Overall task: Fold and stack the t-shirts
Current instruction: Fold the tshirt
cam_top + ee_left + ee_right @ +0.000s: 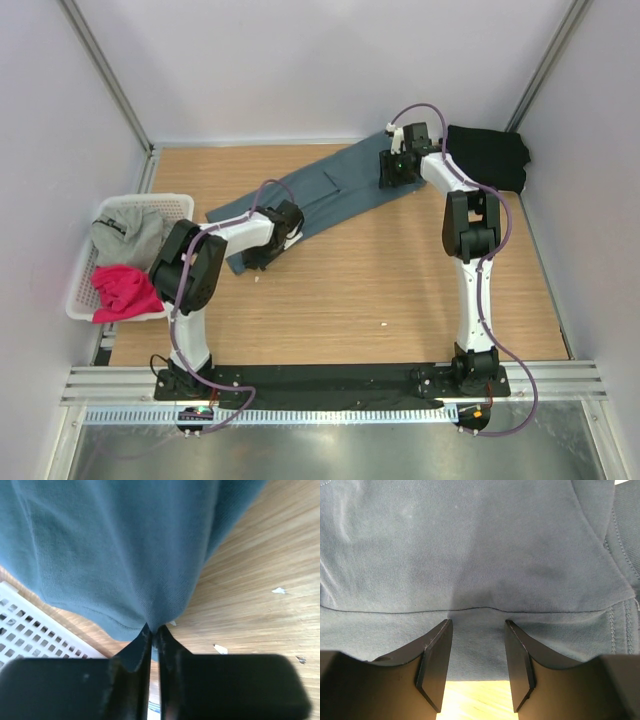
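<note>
diagonally across the table (pixel 350 290) lies the blue shirt (pixel 330 190), stretched from near the basket (pixel 80 290) toward the back right. the left claw (pixel 262 252) is at the shirt's near-left end. its wrist view shows the fingers (pixel 170 670) pressed together on a pinch of the cloth, which gathers to a point at the tips (a bit of the basket's white slats shows low on the left). the right claw (pixel 395 170) sits at the shirt's far end. in its wrist view the two fingers (pixel 436 665) stand apart, with a strip of the hem lying between them, not squeezed. the black shirt (pixel 487 155) lies in the back right corner, just beside the right arm. in the basket, the grey shirt (pixel 130 235) is bunched at the back and the pink shirt (pixel 125 290) sits nearer the front.
</note>
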### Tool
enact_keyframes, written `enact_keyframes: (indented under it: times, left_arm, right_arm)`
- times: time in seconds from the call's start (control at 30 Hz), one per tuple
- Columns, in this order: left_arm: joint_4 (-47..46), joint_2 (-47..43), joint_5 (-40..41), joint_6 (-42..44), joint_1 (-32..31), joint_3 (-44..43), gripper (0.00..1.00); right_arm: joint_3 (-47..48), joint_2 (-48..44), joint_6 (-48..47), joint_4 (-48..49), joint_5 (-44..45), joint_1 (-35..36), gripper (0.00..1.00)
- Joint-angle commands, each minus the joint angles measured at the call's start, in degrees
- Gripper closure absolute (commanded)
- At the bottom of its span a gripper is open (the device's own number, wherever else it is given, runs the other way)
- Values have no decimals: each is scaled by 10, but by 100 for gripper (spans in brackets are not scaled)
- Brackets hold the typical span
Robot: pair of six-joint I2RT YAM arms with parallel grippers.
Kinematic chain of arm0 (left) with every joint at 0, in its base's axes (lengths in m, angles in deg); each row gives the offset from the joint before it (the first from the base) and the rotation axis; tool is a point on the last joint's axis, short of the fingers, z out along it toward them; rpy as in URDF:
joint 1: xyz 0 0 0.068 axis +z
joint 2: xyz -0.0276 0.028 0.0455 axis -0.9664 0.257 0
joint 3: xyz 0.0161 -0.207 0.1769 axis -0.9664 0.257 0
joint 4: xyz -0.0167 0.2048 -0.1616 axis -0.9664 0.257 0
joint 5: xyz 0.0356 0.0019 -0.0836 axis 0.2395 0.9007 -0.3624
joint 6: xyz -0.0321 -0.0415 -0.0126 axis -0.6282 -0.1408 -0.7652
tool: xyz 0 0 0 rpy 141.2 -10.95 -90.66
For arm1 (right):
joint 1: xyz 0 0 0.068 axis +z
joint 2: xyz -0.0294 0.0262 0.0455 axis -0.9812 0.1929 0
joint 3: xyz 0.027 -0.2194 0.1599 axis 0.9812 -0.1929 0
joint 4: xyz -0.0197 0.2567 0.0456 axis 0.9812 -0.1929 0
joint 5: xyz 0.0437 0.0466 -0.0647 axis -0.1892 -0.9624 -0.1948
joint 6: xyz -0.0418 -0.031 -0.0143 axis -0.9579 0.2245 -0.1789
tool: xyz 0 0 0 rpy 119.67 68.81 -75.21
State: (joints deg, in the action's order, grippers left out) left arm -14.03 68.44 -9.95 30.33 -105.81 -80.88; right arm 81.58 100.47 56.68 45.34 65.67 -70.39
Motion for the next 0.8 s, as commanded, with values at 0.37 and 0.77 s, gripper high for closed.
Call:
enact_keyframes:
  times: [0.37,0.77]
  left_arm:
    - [126,-9,-133,11,-145,-12,100]
    - [191,27,-163,-7,-314,-130,100]
  right_arm:
    - [108,68,14,-52,14,2,48]
    - [189,104,13,-72,7,21,47]
